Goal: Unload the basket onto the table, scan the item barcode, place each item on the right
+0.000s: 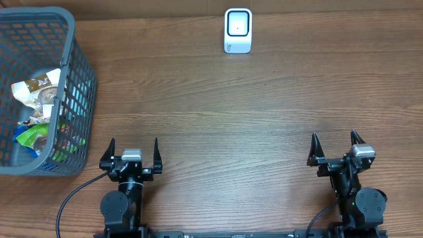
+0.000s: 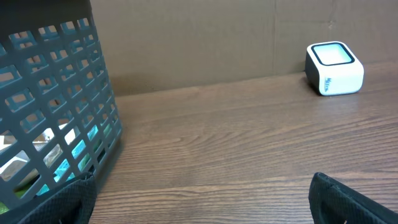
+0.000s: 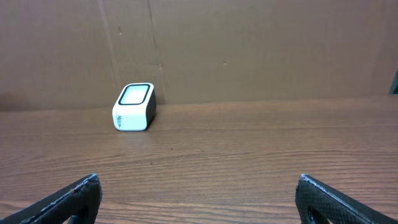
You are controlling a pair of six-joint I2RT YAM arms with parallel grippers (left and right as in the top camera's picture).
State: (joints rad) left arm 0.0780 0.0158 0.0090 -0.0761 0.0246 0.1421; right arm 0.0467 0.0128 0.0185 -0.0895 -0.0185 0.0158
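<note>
A white barcode scanner (image 1: 238, 30) with a dark-rimmed window stands at the far middle of the wooden table; it also shows in the left wrist view as the scanner (image 2: 334, 68) and in the right wrist view as the scanner (image 3: 134, 107). Packaged items (image 1: 39, 112) lie inside a grey plastic basket (image 1: 73, 39) at the far left. My left gripper (image 1: 133, 153) rests open near the front edge, just right of the basket, nothing between its fingers. My right gripper (image 1: 336, 147) is open at the front right, also empty.
The basket wall (image 2: 56, 118) fills the left of the left wrist view, close to the left finger. A brown cardboard wall (image 3: 249, 50) backs the table behind the scanner. Bare wood lies between the grippers and the scanner.
</note>
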